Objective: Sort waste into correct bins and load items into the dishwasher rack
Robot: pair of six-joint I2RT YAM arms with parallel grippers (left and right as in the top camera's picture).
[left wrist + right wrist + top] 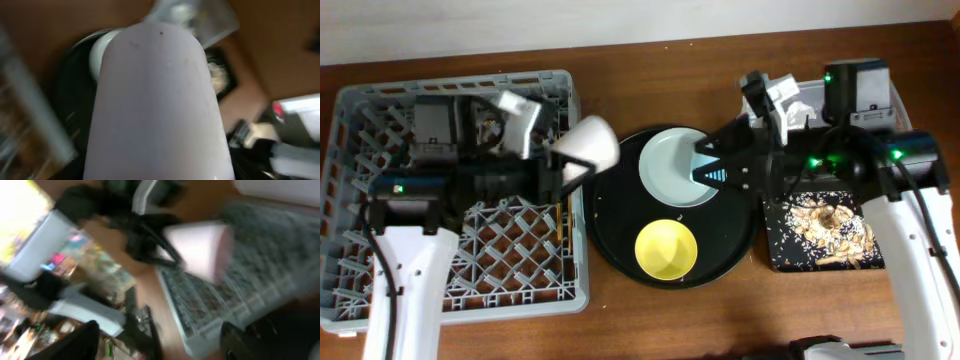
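Dishwasher rack [520,290]: on the left of the desk [650,60]; its right wall is just beside the round black tray, and we see open cells at front right.
Round black tray [615,230]: between the rack and the shallow black tray [772,240]; bare along its left.
Plate [665,165]: on the round tray's back half.
Yellow bowl [666,248]: on the front half, apart from the plate.
Pink cup [588,143]: held sideways above the rack's right wall.
Left hand [563,165]: clenched on the pink cup; the arm reaches rightward across the rack.
Right hand [700,168]: over the plate's right rim; the arm reaches leftward; it is open and empty.
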